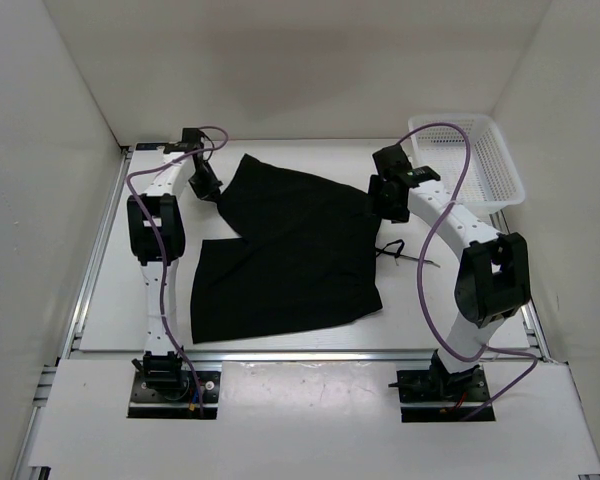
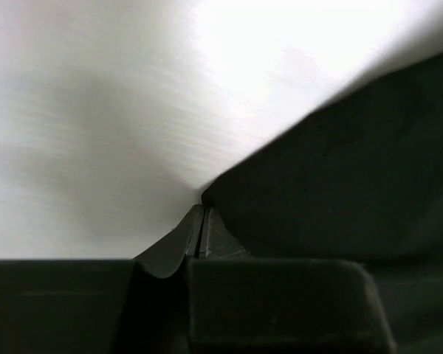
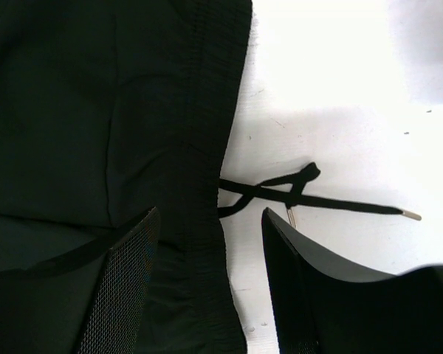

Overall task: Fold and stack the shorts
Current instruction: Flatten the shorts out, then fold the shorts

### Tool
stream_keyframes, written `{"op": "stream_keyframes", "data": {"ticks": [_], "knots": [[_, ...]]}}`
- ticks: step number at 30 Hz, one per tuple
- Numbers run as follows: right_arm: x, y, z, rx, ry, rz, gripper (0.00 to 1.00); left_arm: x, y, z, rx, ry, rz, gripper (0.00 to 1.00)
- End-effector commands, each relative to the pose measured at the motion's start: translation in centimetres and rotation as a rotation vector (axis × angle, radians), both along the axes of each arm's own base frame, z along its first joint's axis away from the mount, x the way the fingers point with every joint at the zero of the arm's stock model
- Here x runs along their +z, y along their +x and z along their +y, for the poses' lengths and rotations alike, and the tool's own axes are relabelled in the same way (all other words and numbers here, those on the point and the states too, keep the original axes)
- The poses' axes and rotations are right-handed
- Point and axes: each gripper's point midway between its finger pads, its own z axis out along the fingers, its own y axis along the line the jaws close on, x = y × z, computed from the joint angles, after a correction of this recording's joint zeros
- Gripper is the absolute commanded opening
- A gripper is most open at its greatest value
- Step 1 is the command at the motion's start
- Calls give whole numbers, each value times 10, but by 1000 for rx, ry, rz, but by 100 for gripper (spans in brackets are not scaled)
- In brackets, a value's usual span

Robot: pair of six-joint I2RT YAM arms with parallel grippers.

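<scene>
The black shorts lie spread flat in the middle of the white table. My left gripper sits at their far left corner. In the left wrist view its jaws are pressed together, pinching the tip of that corner of the shorts. My right gripper hovers at the right edge, over the waistband. In the right wrist view it is open, one finger over the shorts and the other over bare table. The drawstring trails to the right on the table.
A white mesh basket stands at the far right corner, just behind the right arm. White walls close in the table on three sides. A metal rail runs along the left edge.
</scene>
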Motion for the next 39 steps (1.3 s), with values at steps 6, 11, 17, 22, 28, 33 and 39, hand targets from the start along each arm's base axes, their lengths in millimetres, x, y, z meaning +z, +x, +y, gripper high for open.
{"op": "stream_keyframes", "data": {"ticks": [6, 11, 17, 22, 28, 33, 39], "knots": [[15, -12, -8, -15, -4, -18, 64, 46, -20, 35, 127, 100, -35, 10], [18, -20, -9, -18, 8, -15, 70, 55, -25, 32, 119, 83, -31, 47], [35, -38, -9, -7, 59, -49, 86, 88, -46, 43, 151, 91, -39, 100], [21, -88, -5, 23, 159, 18, 89, 130, -105, 45, 171, 100, -90, 94], [-26, -165, 6, -41, 379, 141, 85, 92, -219, 6, 106, 27, 28, 53], [-49, -197, 26, -166, 630, 215, 77, 54, -278, -23, 111, -82, 117, 38], [-78, -207, 36, -239, 723, 289, 74, 9, -293, -28, 138, -51, 212, 18]]}}
